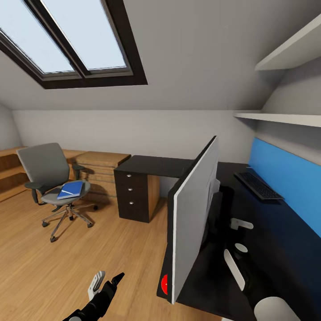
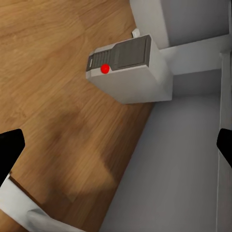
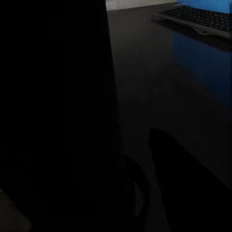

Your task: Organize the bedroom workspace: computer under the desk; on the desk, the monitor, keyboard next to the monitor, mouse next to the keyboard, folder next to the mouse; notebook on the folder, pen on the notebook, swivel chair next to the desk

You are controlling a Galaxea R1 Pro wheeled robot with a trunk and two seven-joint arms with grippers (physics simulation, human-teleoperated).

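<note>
Nearest the robot, the left gripper (image 1: pixel 107 281) hangs low over the wood floor, just off the near end of the desk (image 1: pixel 276 232). In the left wrist view its two dark fingertips sit at opposite edges of the picture, so the jaws are spread wide and hold nothing. That view also looks down on the computer (image 2: pixel 128 70), standing on the floor beside white desk legs with its red dot facing up at the camera; whether it already counts as under the desk cannot be told for sure.

The monitor (image 1: pixel 194 214) stands on the near end of the desk, seen edge-on with its pale back turned toward the blue panel, so that step looks done. The right arm reaches along the desk behind the monitor; its wrist view is almost black, and the state of its jaws cannot be told.

Farther along the desk, by the blue back panel, lies the keyboard (image 1: pixel 258 185), already on the desk but apart from the monitor, so it probably needs moving closer.

Farthest from the desk, the swivel chair (image 1: pixel 55 187) stands out on the floor, the blue folder (image 1: pixel 70 190) on its seat. Both appear untouched, so moving the folder, stacking on it and bringing the chair in all remain to be done.
</note>
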